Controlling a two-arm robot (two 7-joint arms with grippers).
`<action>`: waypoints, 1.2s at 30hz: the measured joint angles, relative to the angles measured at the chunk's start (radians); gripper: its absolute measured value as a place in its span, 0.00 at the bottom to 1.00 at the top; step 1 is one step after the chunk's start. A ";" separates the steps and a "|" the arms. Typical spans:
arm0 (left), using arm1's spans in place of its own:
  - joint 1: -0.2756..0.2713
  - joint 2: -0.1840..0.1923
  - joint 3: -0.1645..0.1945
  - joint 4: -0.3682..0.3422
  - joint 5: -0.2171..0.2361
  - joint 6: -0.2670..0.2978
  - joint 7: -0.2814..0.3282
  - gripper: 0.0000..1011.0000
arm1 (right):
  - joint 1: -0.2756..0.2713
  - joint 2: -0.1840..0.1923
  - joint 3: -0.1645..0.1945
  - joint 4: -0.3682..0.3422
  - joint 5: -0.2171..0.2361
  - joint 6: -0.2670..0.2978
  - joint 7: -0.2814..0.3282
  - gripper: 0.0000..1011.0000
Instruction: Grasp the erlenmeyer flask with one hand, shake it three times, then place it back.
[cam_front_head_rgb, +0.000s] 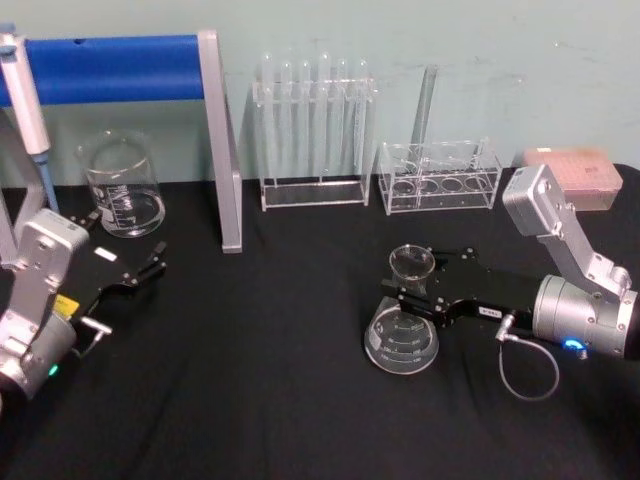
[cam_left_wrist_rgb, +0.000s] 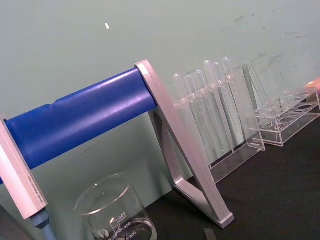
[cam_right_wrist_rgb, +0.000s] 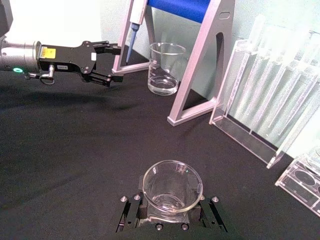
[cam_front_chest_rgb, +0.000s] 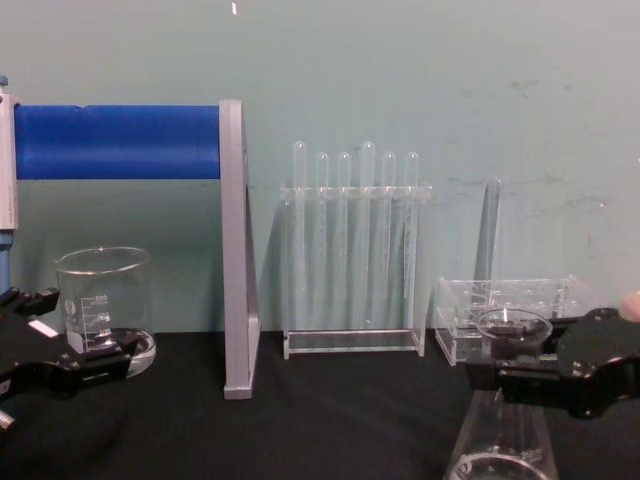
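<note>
- Erlenmeyer flask (cam_front_head_rgb: 403, 330) is seen lower right of centre in the head view, base on the black table (cam_front_head_rgb: 260, 380).
- Its neck is clamped by the right gripper (cam_front_head_rgb: 420, 288).
- Left gripper (cam_front_head_rgb: 150, 262) is held open at left, empty.
- Beaker (cam_front_head_rgb: 123, 186) is set upper left.

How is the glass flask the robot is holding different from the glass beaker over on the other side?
The erlenmeyer flask is cone-shaped with a narrow neck; the beaker is straight-sided and wide-mouthed. The right gripper clasps the flask's neck; the beaker stands free, with the open left gripper beside it. Both are clear glass with white markings.
</note>
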 joint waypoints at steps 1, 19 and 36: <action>0.000 0.000 0.000 0.000 0.000 0.000 0.000 0.99 | 0.000 0.000 0.000 0.001 0.000 0.000 0.000 0.45; 0.000 0.000 0.000 0.000 0.000 0.000 0.000 0.99 | 0.000 -0.003 -0.002 0.003 -0.008 -0.001 -0.008 0.45; 0.000 0.000 0.000 0.000 0.000 0.000 0.000 0.99 | 0.000 -0.002 -0.002 0.003 -0.009 0.001 -0.006 0.81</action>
